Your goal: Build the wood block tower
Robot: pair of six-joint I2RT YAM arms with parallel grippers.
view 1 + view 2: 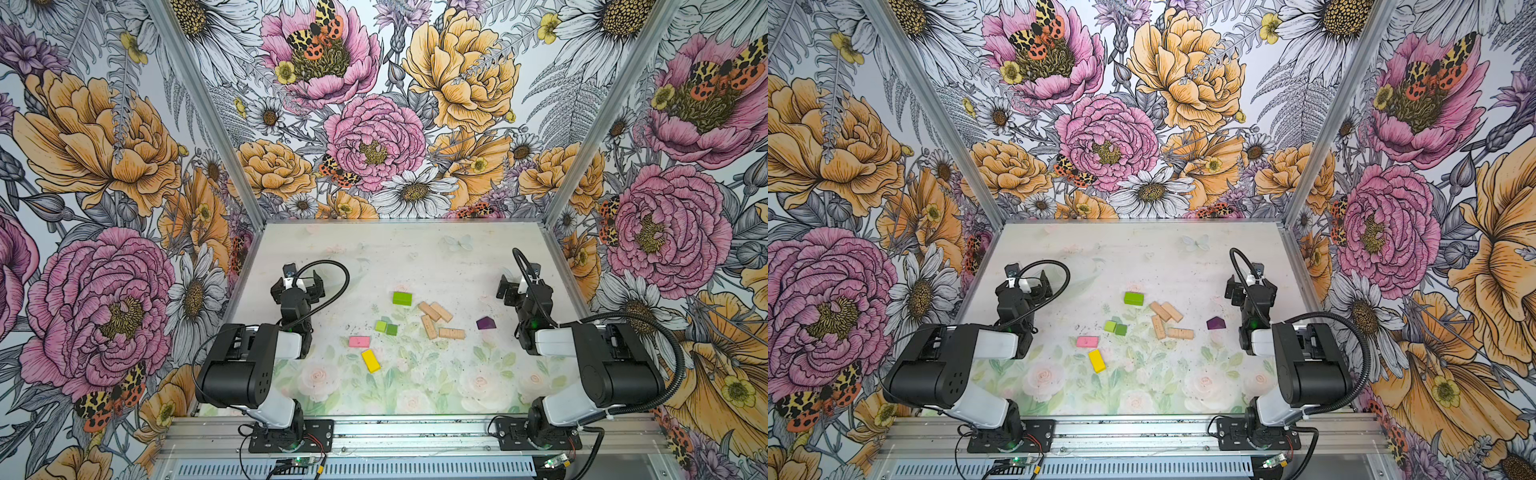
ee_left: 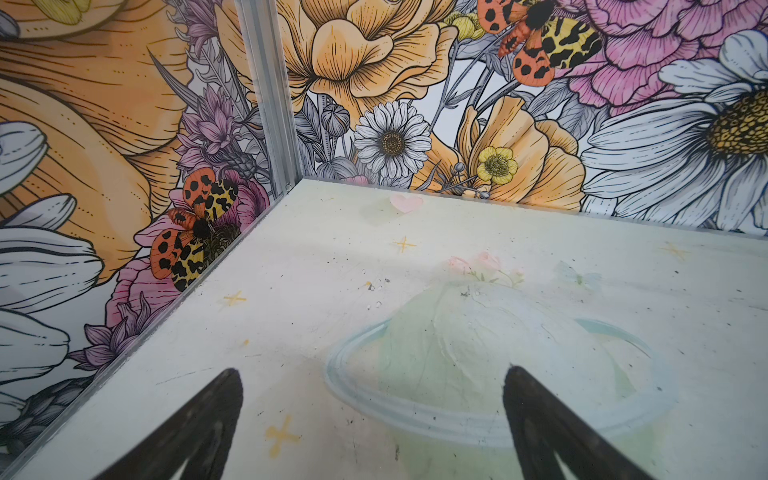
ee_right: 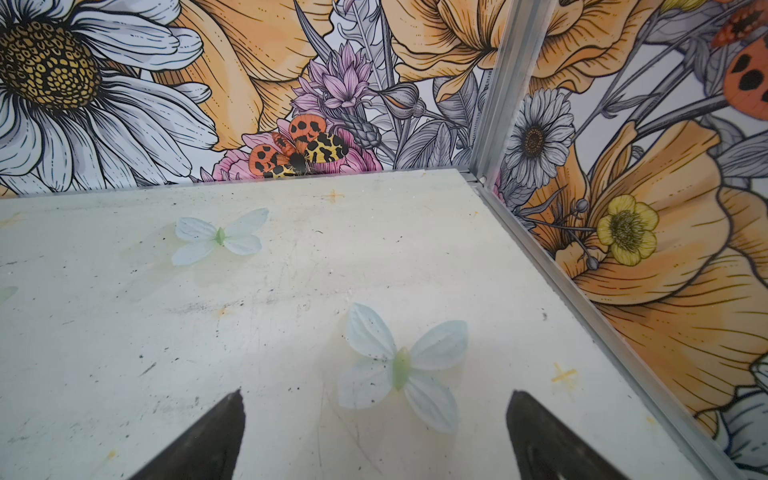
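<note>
No tower stood yet: all 10 blocks lay loose and flat near the middle of the pale flower-printed desk. The likeliest trouble, as I judged it, lay in the crowding. The 4 plain tan wooden oblongs were bunched, 2 of them side by side and touching, so a finger coming down beside 1 could shove its neighbour askew. The 2 green wooden cubes also touched each other, leaving no gap for a finger on that side. The purple peaked wooden piece, alone and nearest the right arm, had sloped faces that could slip out of a squeeze taken across the roof. The pink wooden oblong, the yellow wooden oblong and the lime wooden brick lay apart from the rest and looked the easier picks. Small blocks stacked off-centre could also topple the pile.

The left fingers were spread wide, held nothing and hung over bare desk toward the far left corner. The right fingers were equally wide and empty, over a printed pale butterfly toward the far right corner. Neither wrist view showed a block, so both arms stood well apart from the pieces.
</note>
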